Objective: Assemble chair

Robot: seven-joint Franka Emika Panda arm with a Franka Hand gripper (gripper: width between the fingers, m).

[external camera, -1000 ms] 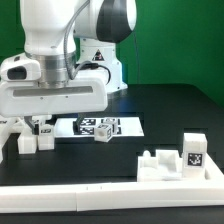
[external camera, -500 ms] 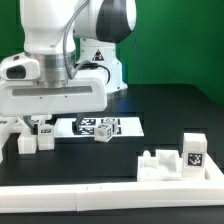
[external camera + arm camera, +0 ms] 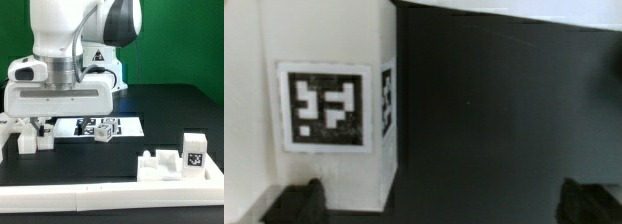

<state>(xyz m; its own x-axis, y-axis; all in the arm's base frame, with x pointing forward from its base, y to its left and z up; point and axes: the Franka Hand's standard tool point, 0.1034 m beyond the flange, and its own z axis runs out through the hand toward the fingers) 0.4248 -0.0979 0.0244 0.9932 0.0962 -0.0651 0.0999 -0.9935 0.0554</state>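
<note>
My gripper hangs low at the exterior view's left, over a cluster of white chair parts on the black table. In the wrist view the gripper is open. Its two dark fingertips stand far apart, with mostly black table between them. A white part with a black-and-white tag lies just beyond one fingertip, its edge next to that finger. A small white tagged piece lies by the marker board. More white parts sit at the right.
A long white rail runs along the table's front edge. A stepped white part rests just behind it at the right. The arm's big white body hides much of the left side. A green wall stands behind.
The arm has shifted slightly toward the exterior view's right. The parts on the table have not moved.
</note>
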